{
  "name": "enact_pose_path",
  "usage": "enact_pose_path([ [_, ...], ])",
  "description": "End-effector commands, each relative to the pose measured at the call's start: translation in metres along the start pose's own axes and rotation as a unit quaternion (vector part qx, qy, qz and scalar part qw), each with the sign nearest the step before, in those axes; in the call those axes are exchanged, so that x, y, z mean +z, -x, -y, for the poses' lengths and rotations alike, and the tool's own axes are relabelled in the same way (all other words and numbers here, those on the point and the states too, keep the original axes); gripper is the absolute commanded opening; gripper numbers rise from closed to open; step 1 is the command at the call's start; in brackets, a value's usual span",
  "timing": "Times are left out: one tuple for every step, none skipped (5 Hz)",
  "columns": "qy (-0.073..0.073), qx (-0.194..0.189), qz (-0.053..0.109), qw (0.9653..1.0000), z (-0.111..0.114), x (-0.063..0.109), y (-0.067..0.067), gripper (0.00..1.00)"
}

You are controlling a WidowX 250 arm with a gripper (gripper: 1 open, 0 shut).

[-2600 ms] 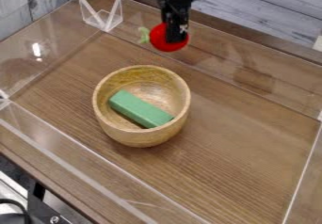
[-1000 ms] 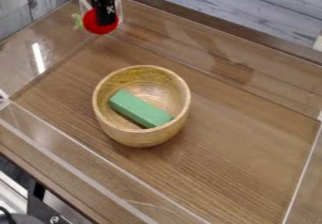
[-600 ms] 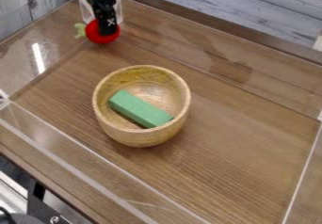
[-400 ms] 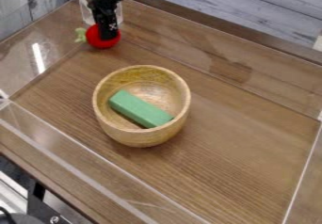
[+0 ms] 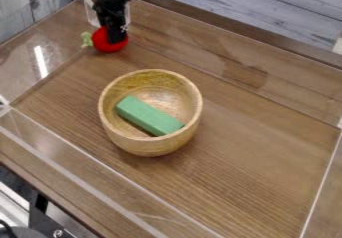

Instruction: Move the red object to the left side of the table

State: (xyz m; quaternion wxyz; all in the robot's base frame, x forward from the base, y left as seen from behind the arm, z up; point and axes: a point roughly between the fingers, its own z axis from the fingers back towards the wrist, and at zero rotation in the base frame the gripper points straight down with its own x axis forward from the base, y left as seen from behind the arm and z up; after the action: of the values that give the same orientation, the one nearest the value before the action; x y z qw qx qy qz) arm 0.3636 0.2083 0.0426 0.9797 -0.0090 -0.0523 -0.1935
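Note:
The red object [image 5: 108, 43], a small rounded toy fruit with a yellow-green stem pointing left, is at the far left of the brown wooden table [image 5: 254, 142], low against its surface. My gripper [image 5: 112, 32] points straight down over it, its dark fingers shut on the fruit's top. Whether the fruit rests on the wood or hangs just above it, I cannot tell.
A wooden bowl [image 5: 151, 112] stands mid-table with a green block [image 5: 147, 116] lying inside it. Clear acrylic walls [image 5: 40, 57] border the tabletop, one close to the left of the gripper. A pale plank wall runs behind.
The gripper carried the red fruit from the back middle to the far left, then sank slightly toward the tabletop. Over the last half second it barely moved.

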Motion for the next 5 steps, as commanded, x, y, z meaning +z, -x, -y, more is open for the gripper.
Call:
enact_pose_path([
  [-0.018, 0.027, 0.016, 0.9993, -0.005, 0.012, -0.004, 0.0],
  [-0.01, -0.019, 0.018, 0.9996, -0.006, 0.021, -0.007, 0.0],
  [-0.002, -0.063, 0.021, 0.9978, -0.007, 0.031, -0.01, 0.0],
  [0.006, -0.059, 0.018, 0.9981, -0.006, 0.015, -0.008, 0.0],
  [0.015, -0.071, 0.014, 0.9973, -0.004, 0.007, -0.004, 0.0],
])
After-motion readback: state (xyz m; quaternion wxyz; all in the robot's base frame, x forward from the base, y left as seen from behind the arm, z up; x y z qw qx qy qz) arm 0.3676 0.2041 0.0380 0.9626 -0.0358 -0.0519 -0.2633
